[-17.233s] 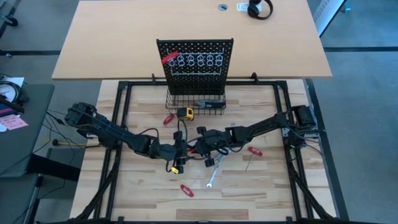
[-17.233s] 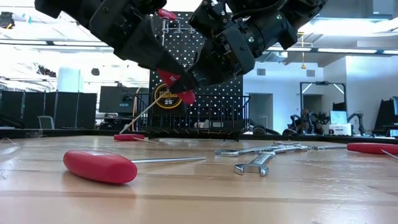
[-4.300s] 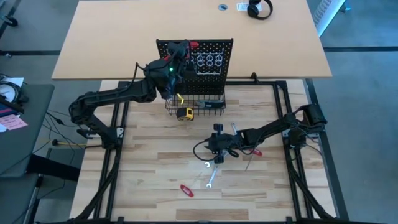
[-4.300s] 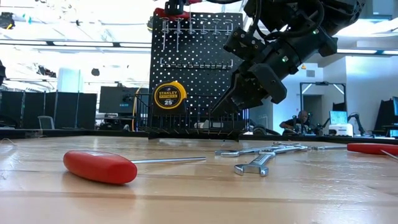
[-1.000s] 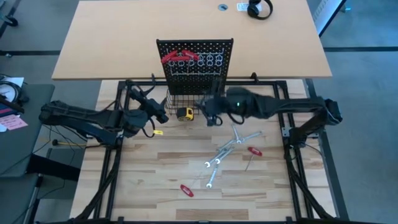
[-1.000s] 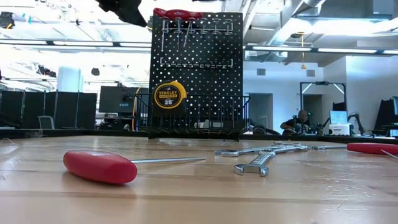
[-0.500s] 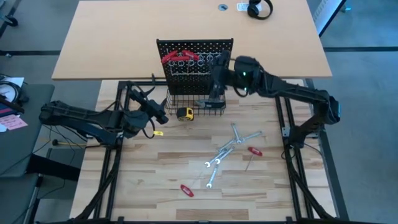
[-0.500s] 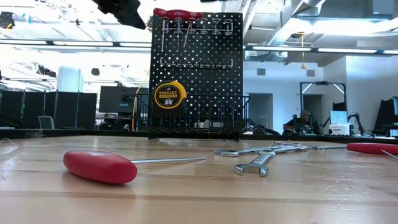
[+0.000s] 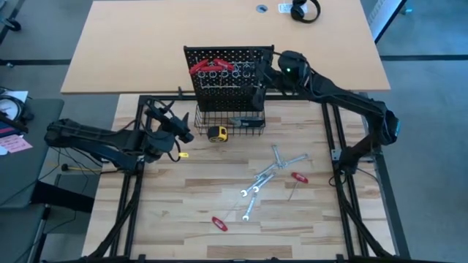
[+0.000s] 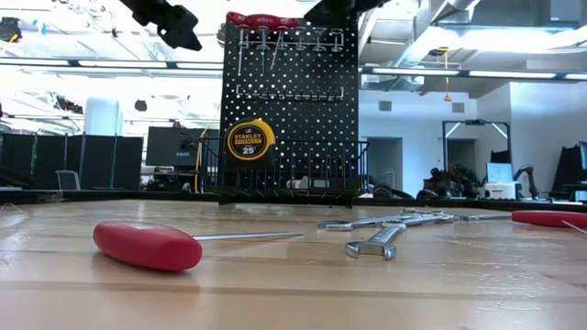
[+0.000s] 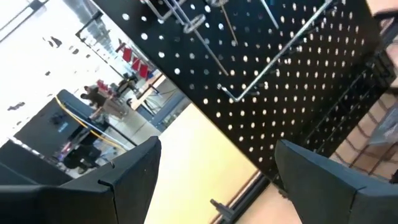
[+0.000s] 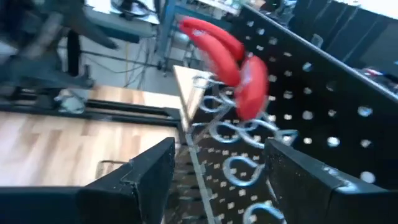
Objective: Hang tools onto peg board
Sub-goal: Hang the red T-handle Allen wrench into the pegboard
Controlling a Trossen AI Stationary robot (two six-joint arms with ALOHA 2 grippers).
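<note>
So the right gripper (image 9: 257,80) is up at the peg board's (image 9: 219,52) right side, fingers spread and holding nothing, while the left gripper (image 9: 170,126), also open and empty, waits left of the wire basket (image 9: 252,128). Three red-handled tools (image 9: 203,66) already hang far left on the ring hooks. Looks like a between-tools moment to me: next is moving the right gripper left to the hanging red tools and closing it there.

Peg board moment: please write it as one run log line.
peg board: red tools hanging | right hand: open at board | left hand: open, waiting | wrenches: on table

The black peg board (image 9: 228,73) stands upright, three red-handled tools (image 9: 210,66) hanging in its rings; silver wrenches (image 9: 272,172) and red-handled screwdrivers (image 9: 219,223) lie scattered on the counter (image 9: 183,204).
</note>
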